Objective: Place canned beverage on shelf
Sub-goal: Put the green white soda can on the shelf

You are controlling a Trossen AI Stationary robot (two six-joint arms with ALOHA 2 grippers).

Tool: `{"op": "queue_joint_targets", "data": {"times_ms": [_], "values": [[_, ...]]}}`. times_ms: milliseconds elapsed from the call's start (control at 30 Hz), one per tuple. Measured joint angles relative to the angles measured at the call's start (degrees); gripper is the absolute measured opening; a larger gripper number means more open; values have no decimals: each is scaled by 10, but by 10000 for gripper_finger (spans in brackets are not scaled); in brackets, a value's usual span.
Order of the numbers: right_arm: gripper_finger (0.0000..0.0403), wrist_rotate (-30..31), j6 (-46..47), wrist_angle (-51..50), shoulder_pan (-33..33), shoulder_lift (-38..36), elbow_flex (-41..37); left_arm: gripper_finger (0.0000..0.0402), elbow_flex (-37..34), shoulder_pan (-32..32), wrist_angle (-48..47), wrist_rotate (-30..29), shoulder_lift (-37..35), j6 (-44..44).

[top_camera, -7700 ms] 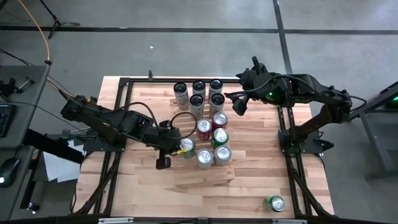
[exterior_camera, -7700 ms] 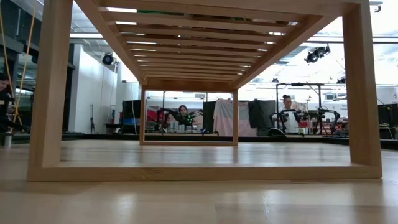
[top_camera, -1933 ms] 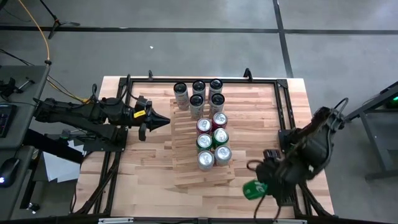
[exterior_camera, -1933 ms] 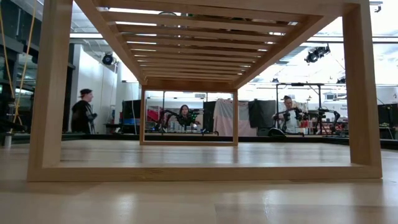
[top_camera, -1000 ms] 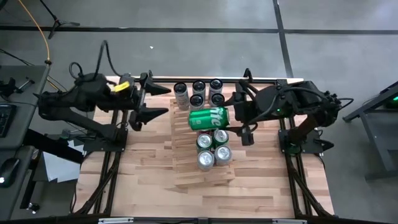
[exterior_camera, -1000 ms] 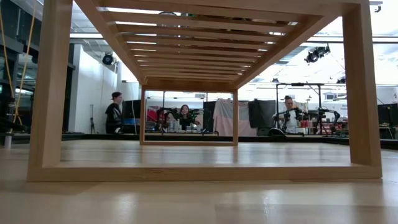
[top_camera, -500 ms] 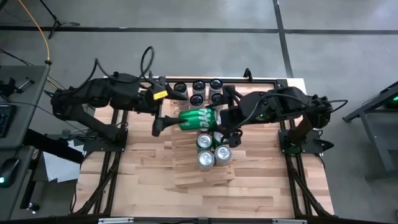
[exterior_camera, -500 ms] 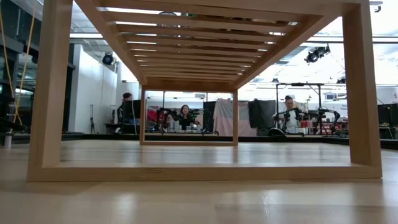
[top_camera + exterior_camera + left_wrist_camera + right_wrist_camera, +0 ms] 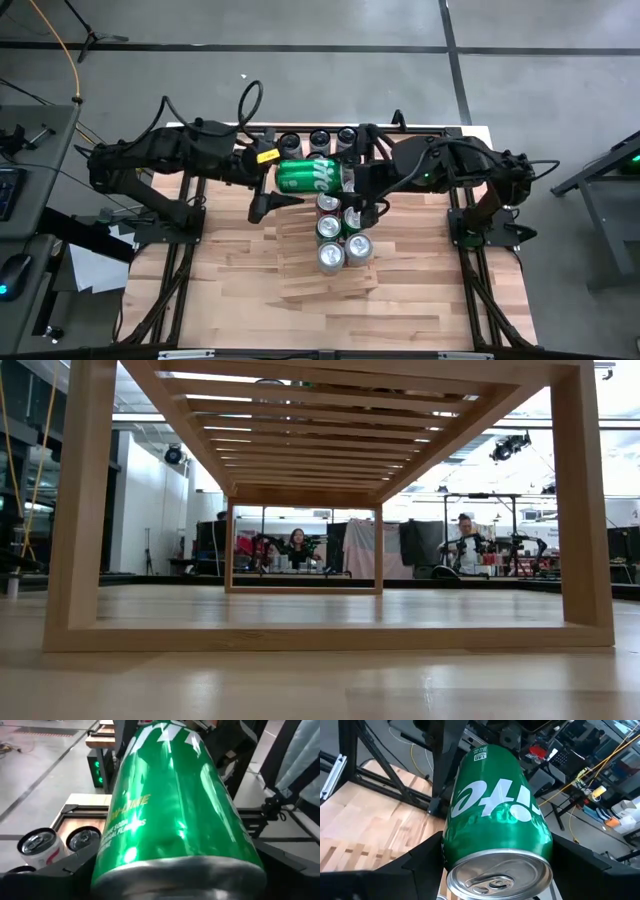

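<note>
A green can [image 9: 313, 175] hangs on its side above the far part of the pale slatted shelf [image 9: 300, 270]. My right gripper [image 9: 353, 178] is shut on the can's pull-tab end [image 9: 497, 880]. My left gripper [image 9: 283, 180] is open, with one finger on each side of the can's bottom end [image 9: 175, 875]; I cannot tell whether they touch it. Several red and green cans [image 9: 340, 232] stand upright on the shelf below. The low view shows the shelf [image 9: 320, 405] from underneath and the room beyond. My right gripper pinches the can's side wall near its pull-tab end [image 9: 451, 847] between its two fingers [image 9: 417, 862]. The fingers come nearly level from the table's right and lie along the can. The can lies level, lengthwise from left to right, lifted clear of the standing cans.
Several pale and dark cans [image 9: 320, 142] stand upright at the shelf's far end, just beyond the held can. A black metal frame [image 9: 195, 215] runs along the table's left, right and far sides. People sit in the room beyond the table [image 9: 296, 545].
My left gripper has risen, tipped up toward level, and brought its open fingers around the can's bottom end. My right gripper has carried the can a little toward the table's left and far edge, still level and clear of the shelf.
</note>
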Motion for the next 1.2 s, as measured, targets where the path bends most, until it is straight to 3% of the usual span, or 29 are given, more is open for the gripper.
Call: {"op": "queue_joint_targets", "data": {"times_ms": [267, 500, 800, 1033, 1200], "values": [[283, -2, -10, 8, 0, 1, 0, 345, 0, 0, 48, -1, -1, 36], [283, -3, -13, 13, -3, 2, 0, 289, 0, 4, 52, -2, -2, 43], [284, 1, -19, 18, -3, 3, 0, 289, 0, 4, 42, -8, -5, 58], [377, 79, 46, 35, -4, 1, 1, 289, -1, 11, 3, -74, -44, 83], [389, 94, 56, 31, -5, 1, 3, 289, -1, 10, -22, -106, -89, 65]]}}
